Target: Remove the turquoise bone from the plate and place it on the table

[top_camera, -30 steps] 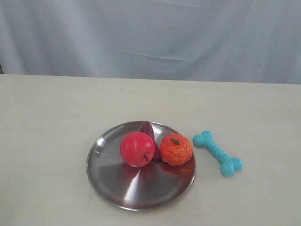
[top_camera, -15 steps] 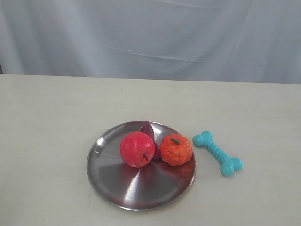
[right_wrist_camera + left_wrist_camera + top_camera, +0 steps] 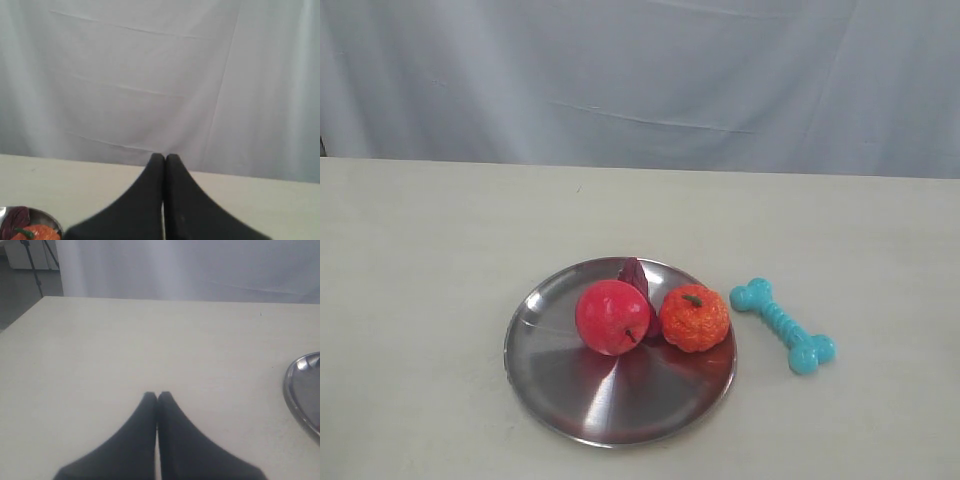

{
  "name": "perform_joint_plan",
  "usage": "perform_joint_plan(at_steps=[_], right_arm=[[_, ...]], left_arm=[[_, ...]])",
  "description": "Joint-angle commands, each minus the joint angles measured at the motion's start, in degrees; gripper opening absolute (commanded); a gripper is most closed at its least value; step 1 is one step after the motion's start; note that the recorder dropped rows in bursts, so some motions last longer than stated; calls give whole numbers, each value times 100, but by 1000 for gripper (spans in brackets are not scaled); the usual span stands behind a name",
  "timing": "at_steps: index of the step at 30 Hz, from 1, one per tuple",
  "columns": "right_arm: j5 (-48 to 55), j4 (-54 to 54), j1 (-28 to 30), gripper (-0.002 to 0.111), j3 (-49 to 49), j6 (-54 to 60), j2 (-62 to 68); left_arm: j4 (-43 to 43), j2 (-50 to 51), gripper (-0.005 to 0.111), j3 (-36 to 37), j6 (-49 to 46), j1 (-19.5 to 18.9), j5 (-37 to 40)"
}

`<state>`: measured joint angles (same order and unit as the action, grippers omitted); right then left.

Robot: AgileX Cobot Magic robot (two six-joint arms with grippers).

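Exterior view: turquoise bone [image 3: 782, 326] on table [image 3: 420, 300], just beside plate [image 3: 570, 392]

A pale grey-white cloth backdrop [image 3: 640, 80] hangs behind the far edge of the table [image 3: 420, 230], filling the whole width of the exterior view with soft vertical folds and a few slanting creases. In the left wrist view the cloth ends beyond the table's corner. There a patch of dull grey floor [image 3: 15, 305] shows, with thin dark tripod legs [image 3: 30, 265] in front of a low white object [image 3: 15, 260]. The light is soft and even, leaving only faint shadows.
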<state>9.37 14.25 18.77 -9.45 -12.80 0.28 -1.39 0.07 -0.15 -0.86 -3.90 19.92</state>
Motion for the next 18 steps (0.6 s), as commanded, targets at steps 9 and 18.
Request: perform_joint_plan(at_steps=[9,18], right_arm=[[-173,-84,46,-1,825,-155,-28],[-223,-111,46,-1,945,-307,-28]], left_arm=[[-7,-7,0,15,24,44,-31],[-7,-7,0,15,24,44,-31]])
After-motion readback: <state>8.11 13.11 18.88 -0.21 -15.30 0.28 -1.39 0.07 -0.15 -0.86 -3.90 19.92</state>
